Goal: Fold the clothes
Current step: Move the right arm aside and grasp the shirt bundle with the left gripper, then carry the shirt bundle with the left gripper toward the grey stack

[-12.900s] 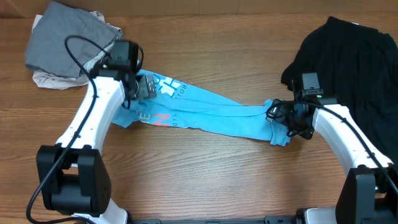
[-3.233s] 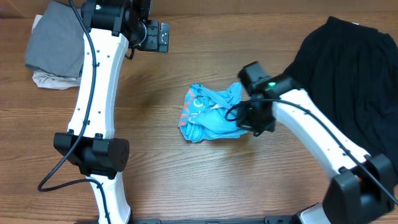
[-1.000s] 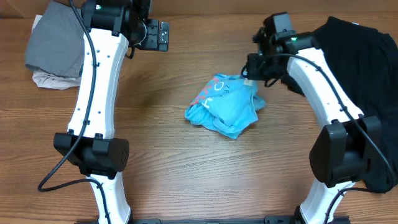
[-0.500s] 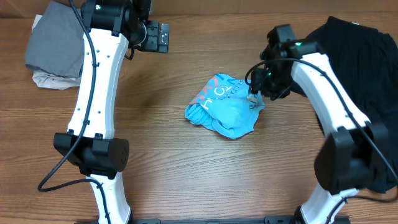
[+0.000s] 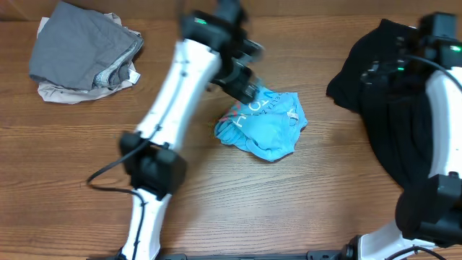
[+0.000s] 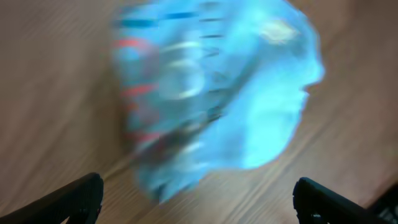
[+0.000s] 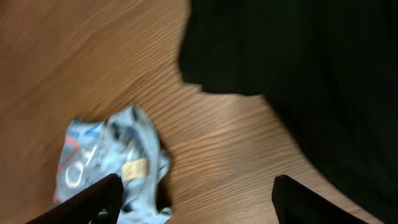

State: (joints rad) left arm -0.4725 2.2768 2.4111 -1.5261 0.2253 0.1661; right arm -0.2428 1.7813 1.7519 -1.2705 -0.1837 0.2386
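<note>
Sky-blue cotton with white and red lettering: blue garment [image 5: 266, 124], bunched into a loose heap at the middle of the wooden table [image 5: 216, 209]. Not flat and not folded. Lies crumpled, edges tucked under on the near side, print turned up toward the left. Touched by nothing that can be made out.

Just above its upper left edge, left gripper [image 5: 243, 81], smeared by motion in the overhead view. Seen from the left wrist, fingers spread wide with nothing between them, the heap filling the view beyond (too blurred to read the print).

Well off to the right, right gripper [image 7: 196, 180], likewise spread wide and holding nothing. Hangs over the black garment [image 5: 411, 115], which sprawls across the right side of the table. Bare wood between that dark cloth and the blue heap, plain in the right wrist view.

At the far left corner, well apart from all of this, grey clothes [image 5: 79, 47], folded and stacked over something paler.
</note>
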